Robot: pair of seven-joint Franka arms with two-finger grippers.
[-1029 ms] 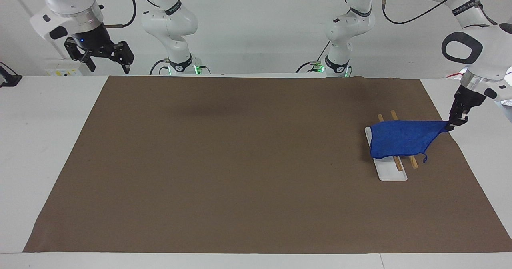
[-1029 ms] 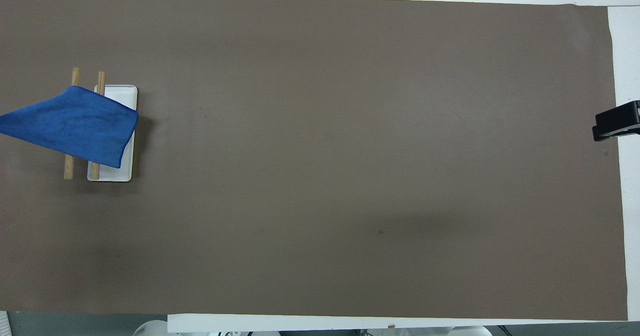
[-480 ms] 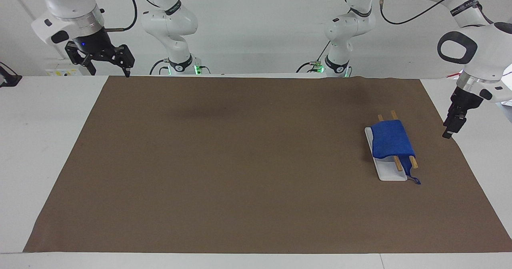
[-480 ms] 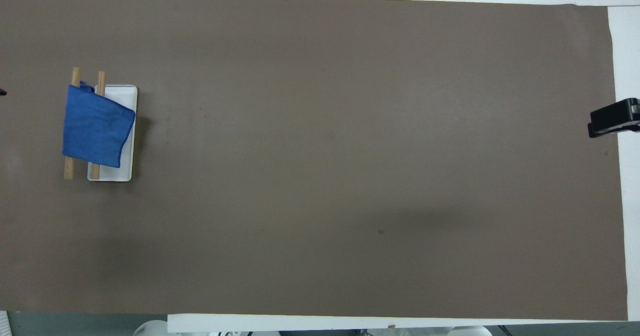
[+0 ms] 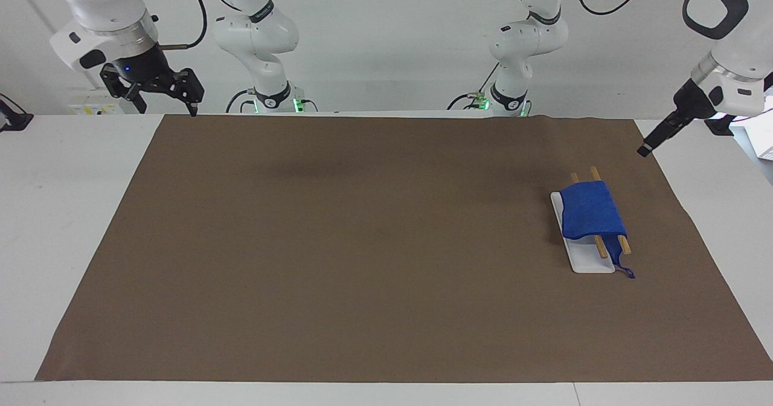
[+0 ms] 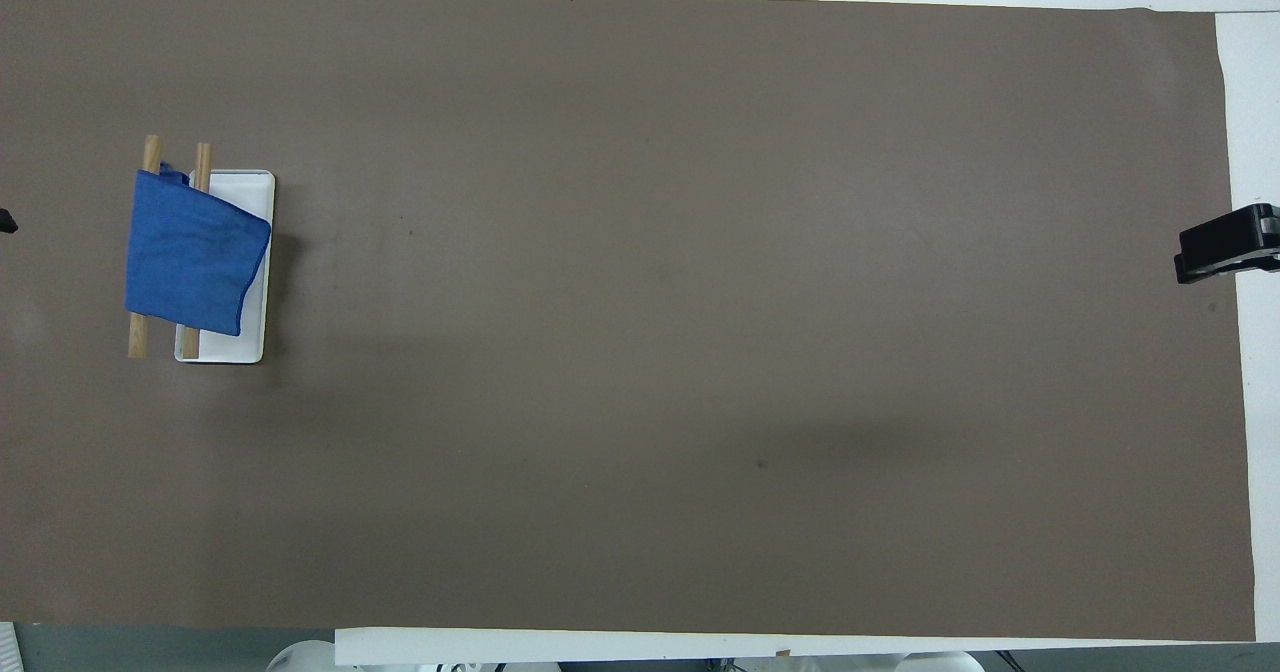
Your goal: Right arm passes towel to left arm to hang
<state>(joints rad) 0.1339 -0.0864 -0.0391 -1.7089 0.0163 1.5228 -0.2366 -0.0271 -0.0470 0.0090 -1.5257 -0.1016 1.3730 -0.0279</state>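
The towel [image 5: 590, 214] is draped over the rack [image 5: 622, 243]; hanging appears done. The left tool [image 5: 645, 150], its state indiscernible, is raised beside the rack; the right tool [image 5: 162, 96] is spread, empty.

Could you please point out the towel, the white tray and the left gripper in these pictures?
towel [image 5: 589, 215]: facing view, middle of the cloth.
white tray [image 5: 589, 264]: facing view, bare end.
left gripper [image 5: 645, 150]: facing view, at its tips.

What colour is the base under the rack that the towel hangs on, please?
White: the base under the towel shows best in the overhead view.
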